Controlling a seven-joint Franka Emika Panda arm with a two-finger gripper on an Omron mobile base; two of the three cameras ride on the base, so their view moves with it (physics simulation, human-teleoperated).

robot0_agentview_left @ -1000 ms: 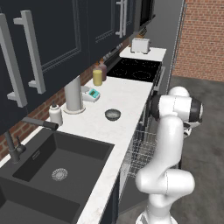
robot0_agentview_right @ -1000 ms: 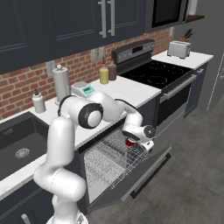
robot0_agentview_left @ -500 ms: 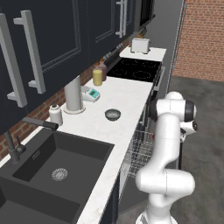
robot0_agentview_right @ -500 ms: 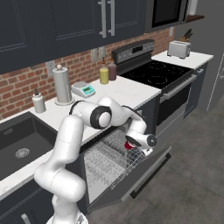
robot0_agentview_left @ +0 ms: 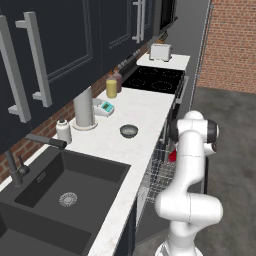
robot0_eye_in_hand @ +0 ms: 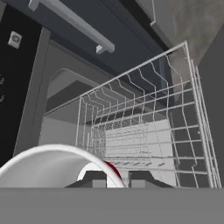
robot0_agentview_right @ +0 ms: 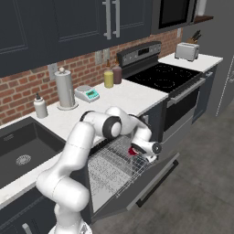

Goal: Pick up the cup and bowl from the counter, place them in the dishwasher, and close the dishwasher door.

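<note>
Along the white counter (robot0_agentview_left: pixel 150 112), where the bowl (robot0_agentview_left: pixel 128 131) waits near the paper-towel roll (robot0_agentview_left: pixel 84 107), the gripper (robot0_agentview_right: pixel 138 151) hangs low over the open dishwasher's (robot0_agentview_right: pixel 119 170) wire rack (robot0_eye_in_hand: pixel 144 127), jaws pinching the cup (robot0_agentview_right: pixel 133 150) by its rim, apparently to set it inside.

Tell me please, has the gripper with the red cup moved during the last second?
Yes. The gripper, shut on the red cup, has moved down toward the dishwasher rack, in toward the counter edge.
</note>
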